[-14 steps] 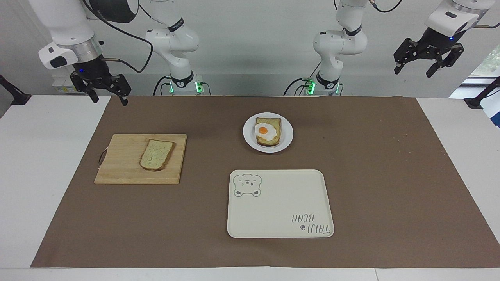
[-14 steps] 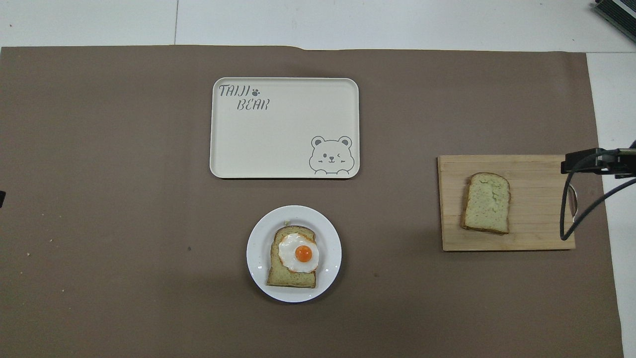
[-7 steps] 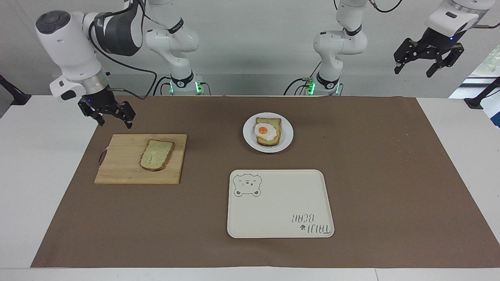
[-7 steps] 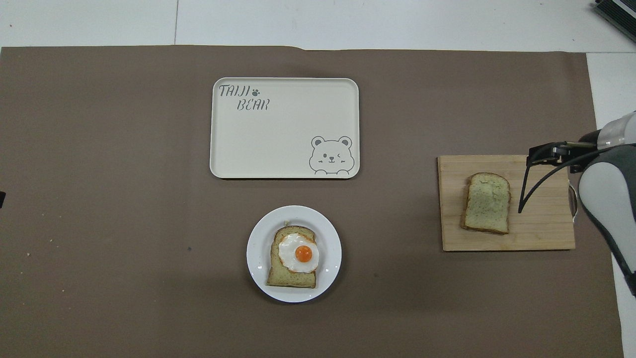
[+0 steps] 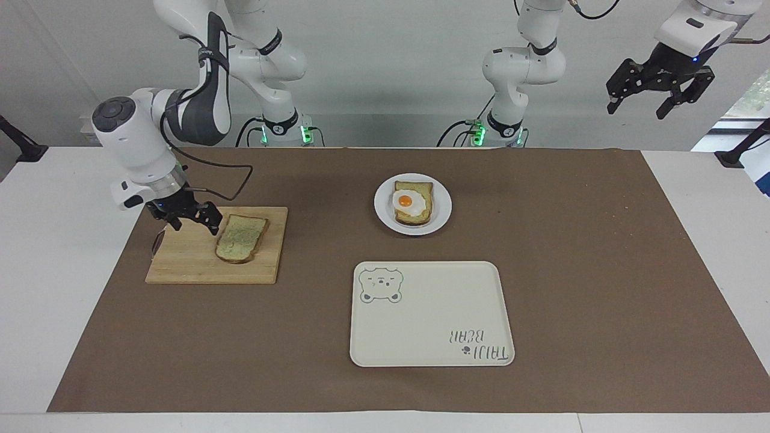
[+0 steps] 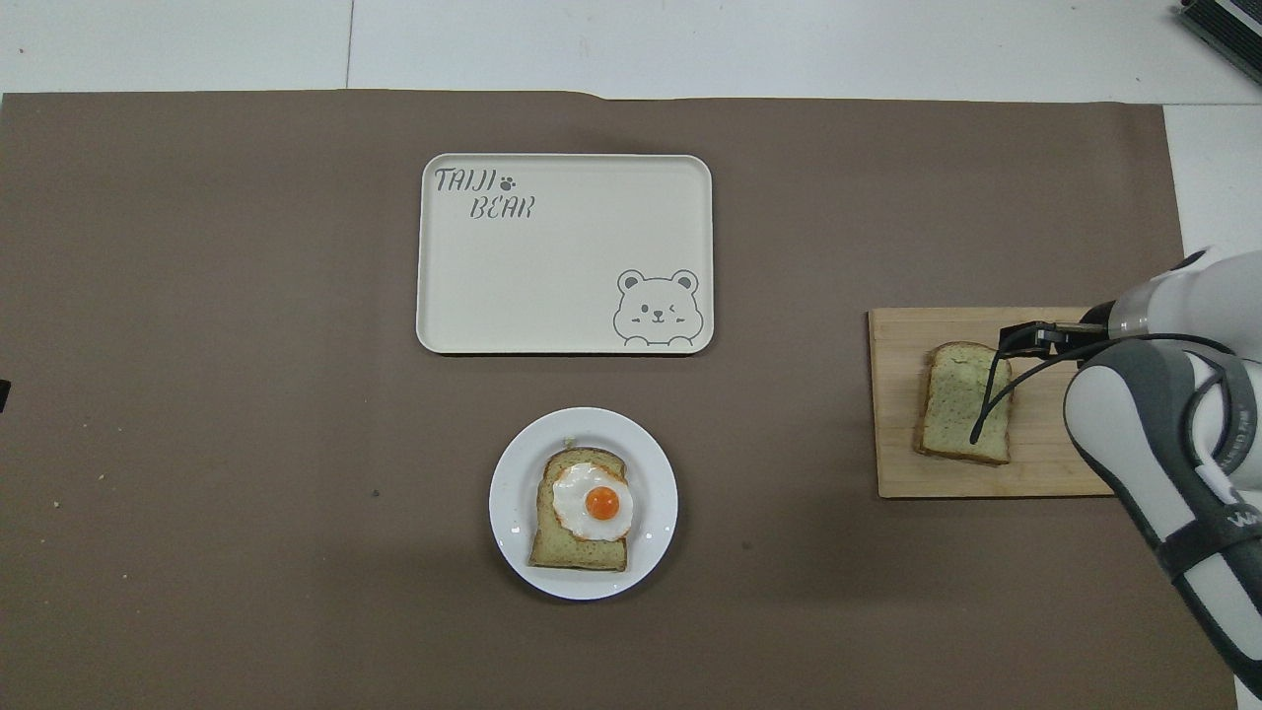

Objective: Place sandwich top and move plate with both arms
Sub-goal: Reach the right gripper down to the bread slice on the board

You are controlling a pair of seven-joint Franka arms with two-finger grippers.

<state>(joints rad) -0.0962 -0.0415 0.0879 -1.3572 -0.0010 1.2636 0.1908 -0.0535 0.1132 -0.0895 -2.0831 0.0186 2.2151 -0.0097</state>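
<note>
Worktop (image 5: 692, 240): white surface, largely covered by a brown mat (image 5: 571, 270).
Right arm (image 5: 198, 102): white, jointed, reaching down over the cutting board.
Left arm (image 5: 529, 66): white, jointed, waiting raised at its own end of the worktop.
Tray (image 5: 430, 355): cream, rectangular, bear drawing and lettering; farther from the robots than the plate, nothing on it.
Cutting board (image 5: 186, 264): wooden, toward the right arm's end of the worktop.
Plate (image 5: 442, 207): small, round, white; mid-worktop, carrying a bread slice topped with a fried egg (image 5: 406, 201).
Sandwich top (image 5: 242, 239): plain bread slice lying flat on the cutting board.
Right gripper (image 5: 194, 224): low over the board, just beside the sandwich top; jaws spread, holding nothing.
Left gripper (image 5: 639, 107): high in the air; jaws spread, holding nothing.
</note>
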